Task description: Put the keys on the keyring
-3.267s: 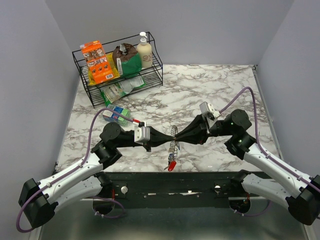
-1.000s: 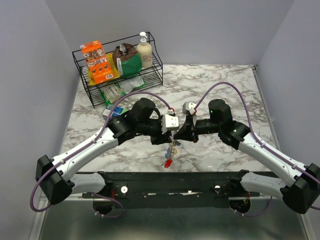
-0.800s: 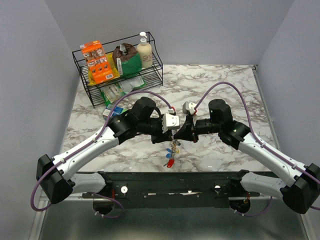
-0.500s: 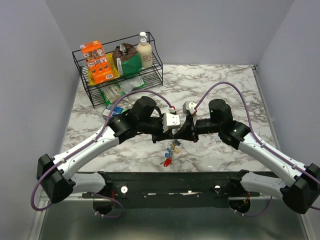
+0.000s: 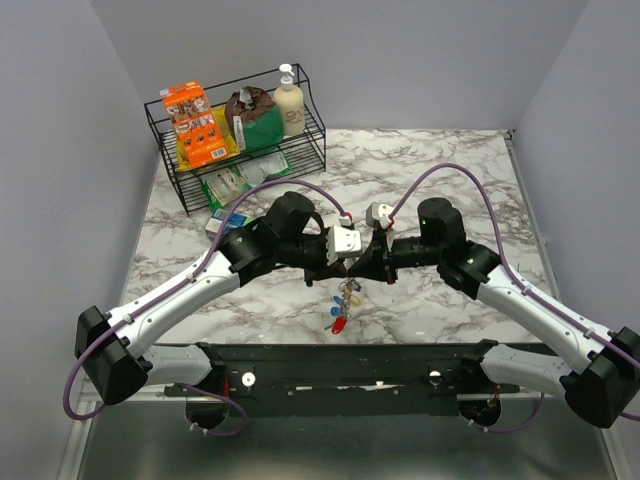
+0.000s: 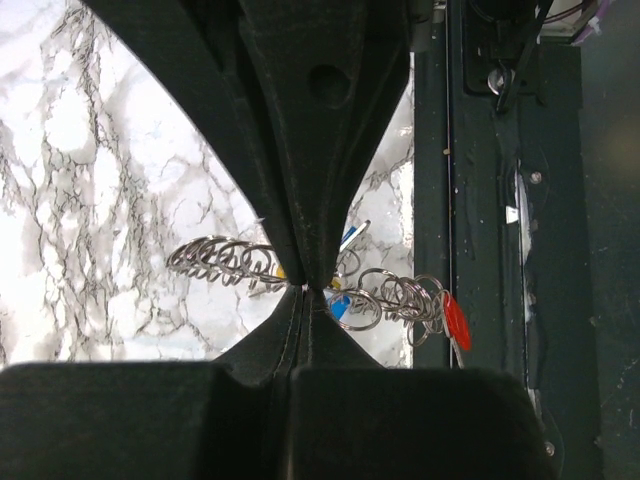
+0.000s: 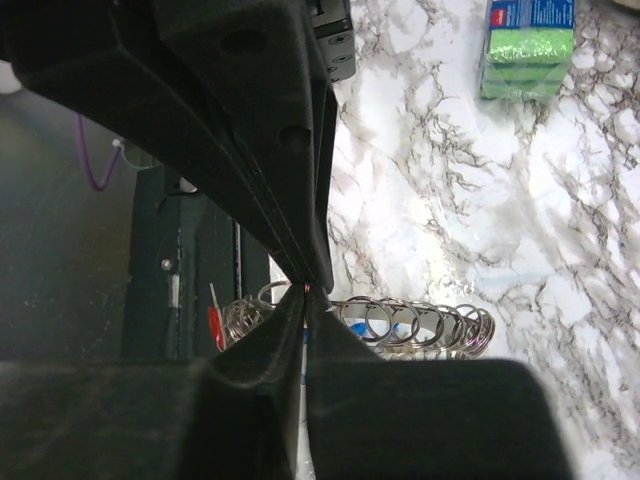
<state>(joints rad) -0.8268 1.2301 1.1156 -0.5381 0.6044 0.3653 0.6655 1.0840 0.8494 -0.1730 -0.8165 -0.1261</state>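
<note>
**A:** How are the arms posed?

**B:** The left arm (image 5: 190, 290) reaches in from the lower left, elbow bent and wrist turned toward the middle. The right arm (image 5: 520, 300) mirrors it from the lower right. Their tips meet nose to nose over the near middle of the marble tabletop (image 5: 450, 180).

**A:** And the tools?

**B:** The left tool (image 6: 305, 290) is pressed together, pinching the keyring (image 6: 215, 262). The right tool (image 7: 305, 297) is clamped on it too.

**A:** What does the keyring look like?

**B:** A string of many thin silver loops, like a loose coil. A blue key (image 6: 340, 308) sits just beside the left tool's tips. A red key (image 6: 455, 322) hangs at the end nearest the tabletop's front edge.

**A:** Where does it lie?

**B:** It runs crosswise through both tools' tips, with its keyed end dangling below them.
</note>
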